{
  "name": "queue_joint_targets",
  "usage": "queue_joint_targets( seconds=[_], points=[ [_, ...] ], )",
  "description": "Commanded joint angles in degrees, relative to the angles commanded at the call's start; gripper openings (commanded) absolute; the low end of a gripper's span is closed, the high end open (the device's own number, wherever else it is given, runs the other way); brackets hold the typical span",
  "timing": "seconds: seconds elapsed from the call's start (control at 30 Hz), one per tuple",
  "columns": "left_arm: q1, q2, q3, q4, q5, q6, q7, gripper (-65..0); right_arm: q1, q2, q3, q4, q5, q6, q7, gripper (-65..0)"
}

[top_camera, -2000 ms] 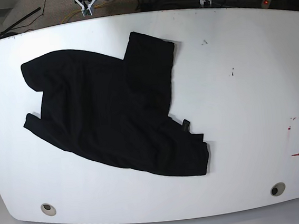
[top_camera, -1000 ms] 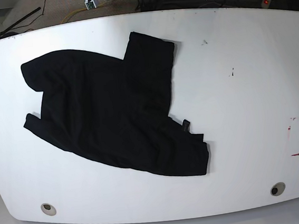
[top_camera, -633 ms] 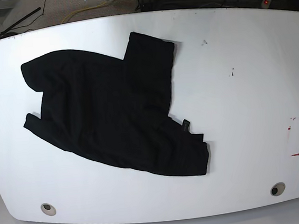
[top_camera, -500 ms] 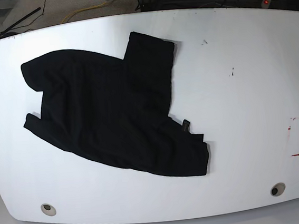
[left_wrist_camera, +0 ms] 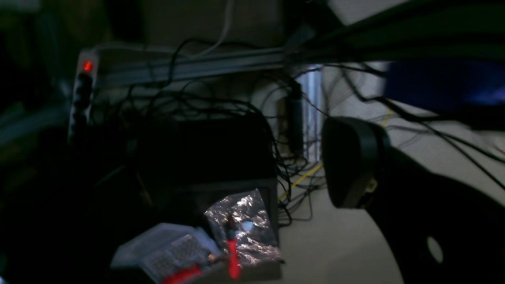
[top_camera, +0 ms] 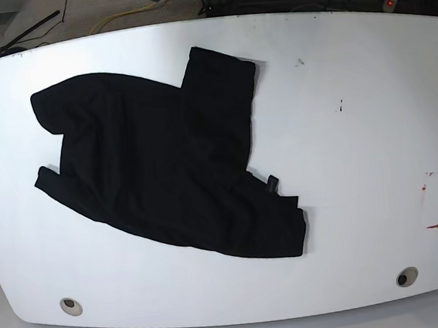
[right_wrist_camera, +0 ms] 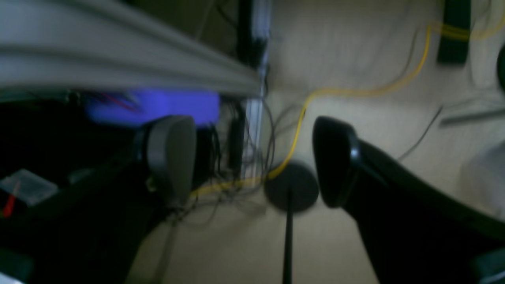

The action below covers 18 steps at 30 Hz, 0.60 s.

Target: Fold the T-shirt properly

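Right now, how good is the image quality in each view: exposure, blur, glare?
Base view: bright and fairly sharp, though the T-shirt is so dark its folds barely read. Left wrist view: very dark, with glints on the crinkled silvery bag. Right wrist view: blurred overall, including the yellow cable.

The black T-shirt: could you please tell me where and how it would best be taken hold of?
I would pinch the squared end of the T-shirt nearest the base view's top edge, coming from that side with the tool's fingers straddling the cloth edge. It juts out from the body as a flap lying flat, so its corners look easiest to catch.
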Motion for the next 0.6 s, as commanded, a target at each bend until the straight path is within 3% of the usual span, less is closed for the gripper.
queue_joint_targets(
  seconds=[0.17,0.33,0.5,0.6],
  points=[
    [3.4,0.0,-0.9,9.1,0.0,0.1,0.0,-13.2,-2.7,0.4,2.6,7.4,8.4,0.09,0.0,-21.1],
    [4.6,0.7,-2.3,16.5,0.0,0.1,0.0,-13.2,-1.8,0.7,5.5,13.2,12.8,0.18,0.0,-20.8],
    [3.7,0.8,-2.2,18.3,-0.2,0.3,0.0,-12.8,3.6,3.2,6.2,14.2,16.8,3.43,0.0,-20.8],
    [1.8,0.8,-2.2,18.2,-2.0,0.3,0.0,-12.6,6.9,4.4,6.0,14.2,18.2,3.69,0.0,-20.5]
  ],
)
